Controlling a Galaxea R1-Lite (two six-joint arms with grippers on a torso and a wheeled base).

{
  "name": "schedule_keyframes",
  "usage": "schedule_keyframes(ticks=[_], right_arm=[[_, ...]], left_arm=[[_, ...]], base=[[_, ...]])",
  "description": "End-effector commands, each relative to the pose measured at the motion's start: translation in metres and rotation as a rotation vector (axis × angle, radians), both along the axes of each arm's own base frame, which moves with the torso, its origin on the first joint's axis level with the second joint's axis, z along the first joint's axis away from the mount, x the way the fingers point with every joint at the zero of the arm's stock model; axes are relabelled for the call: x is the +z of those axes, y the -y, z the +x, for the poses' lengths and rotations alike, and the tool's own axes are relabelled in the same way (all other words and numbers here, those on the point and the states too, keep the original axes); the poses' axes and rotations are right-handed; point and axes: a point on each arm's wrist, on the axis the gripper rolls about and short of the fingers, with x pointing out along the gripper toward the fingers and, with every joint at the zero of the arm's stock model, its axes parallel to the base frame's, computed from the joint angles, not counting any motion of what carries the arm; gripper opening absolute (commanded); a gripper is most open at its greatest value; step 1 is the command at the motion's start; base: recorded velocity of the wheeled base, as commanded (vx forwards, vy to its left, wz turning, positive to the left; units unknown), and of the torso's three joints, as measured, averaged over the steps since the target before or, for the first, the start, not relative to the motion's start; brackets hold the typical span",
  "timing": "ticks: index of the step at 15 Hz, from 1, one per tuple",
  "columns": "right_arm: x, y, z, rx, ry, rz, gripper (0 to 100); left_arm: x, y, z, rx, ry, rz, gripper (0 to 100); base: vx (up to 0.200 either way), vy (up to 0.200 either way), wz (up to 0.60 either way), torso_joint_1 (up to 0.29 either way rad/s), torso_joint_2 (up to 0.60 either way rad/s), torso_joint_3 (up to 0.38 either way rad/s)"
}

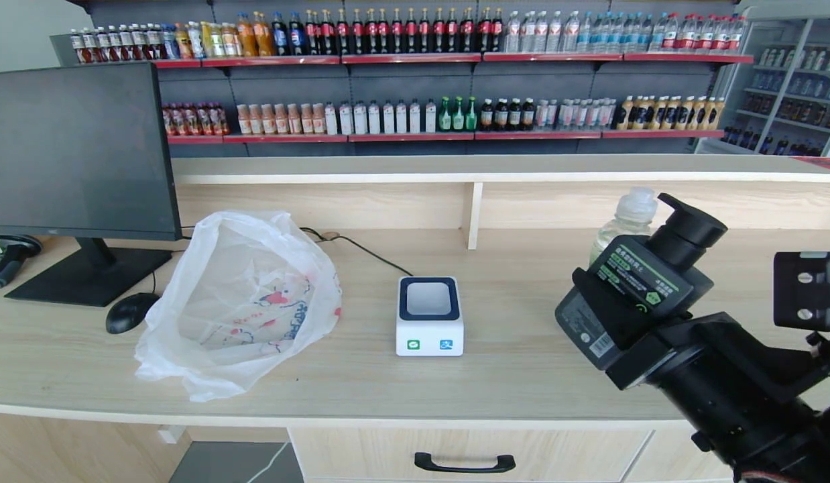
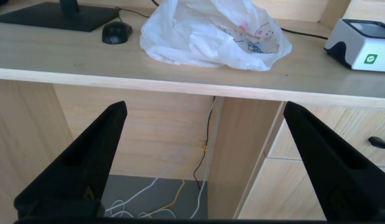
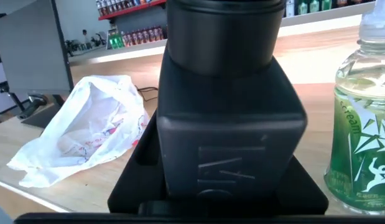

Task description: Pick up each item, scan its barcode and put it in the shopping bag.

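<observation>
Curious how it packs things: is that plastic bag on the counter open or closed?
Open. The shopping bag sits slumped on the counter with its mouth gaping upward, showing the inside.

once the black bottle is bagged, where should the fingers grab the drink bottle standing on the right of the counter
Probably take the drink bottle around its labelled middle, coming level from the robot's side: it stands upright, the body is round there and narrows toward the cap.
</observation>
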Motion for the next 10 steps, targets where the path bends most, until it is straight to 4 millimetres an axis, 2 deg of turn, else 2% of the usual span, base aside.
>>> schedule_keyframes(ticks=[1, 5, 10], right_arm=[[-0.001, -0.006, -0.005, 0.049, -0.002, 0.0, 0], [-0.002, -0.02, -0.012, 0.153, 0.001, -0.01, 0], [0.0, -0.031, -0.021, 0.341, -0.038, 0.086, 0]], left_arm=[[0.0, 0.0, 0.0, 0.0, 0.0, 0.0, 100], [0.0, 0.0, 0.0, 0.0, 0.0, 0.0, 100], [0.0, 0.0, 0.0, 0.0, 0.0, 0.0, 100]], base=[[0.0, 0.0, 0.0, 0.0, 0.0, 0.0], [0.0, 0.0, 0.0, 0.0, 0.0, 0.0], [0.0, 0.0, 0.0, 0.0, 0.0, 0.0]])
